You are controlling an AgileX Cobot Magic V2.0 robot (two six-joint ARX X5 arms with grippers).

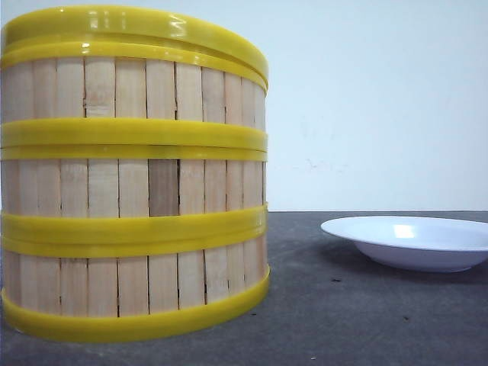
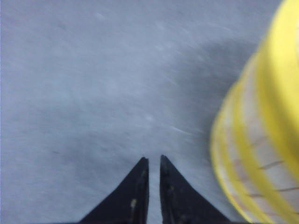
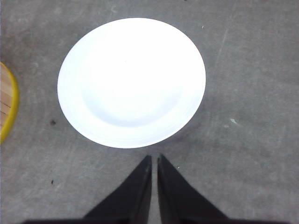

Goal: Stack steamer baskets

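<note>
Three baskets [image 1: 133, 175] stand stacked in one column at the left of the front view, filling it from the lower edge nearly to the top. Each tier shows pale upright slats between yellow bands, and the tiers sit flush, band on band. A yellow rim [image 1: 137, 30] caps the top; what lies above it cannot be told from this low angle. The stack rests on the grey bench [image 1: 343, 313].

At the right of the front view, a white plate [image 1: 415, 240] lies on the bench, well apart from the stack.

In the left wrist view, the left pincer [image 2: 153, 161] hangs over bare bench, its black tips together with only a thin slit between them and nothing held. The stack shows blurred at the right edge of that frame.

In the right wrist view, the right pincer [image 3: 154, 158] is likewise together and holds nothing, its tips just short of the plate's near rim. A sliver of basket shows at the left edge of that frame.
</note>
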